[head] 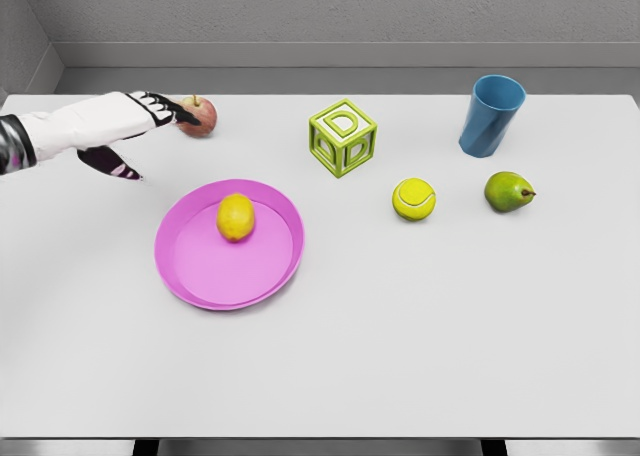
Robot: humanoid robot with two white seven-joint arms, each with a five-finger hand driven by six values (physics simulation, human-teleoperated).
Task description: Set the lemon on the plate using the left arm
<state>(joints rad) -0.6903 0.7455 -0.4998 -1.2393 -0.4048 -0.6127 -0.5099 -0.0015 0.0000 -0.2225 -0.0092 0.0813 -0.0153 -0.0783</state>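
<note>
A yellow lemon (236, 217) lies inside the pink plate (189, 263), toward its far side. My left hand (150, 116) hovers up and to the left of the plate, over the table's far left, with its fingers spread and holding nothing. Its fingertips (186, 117) reach close to a red apple (200, 116). The right arm does not show.
A green letter block (343, 137) stands behind the middle of the table. A blue cup (491, 115) is at the far right, with a tennis ball (414, 199) and a green pear (508, 191) in front of it.
</note>
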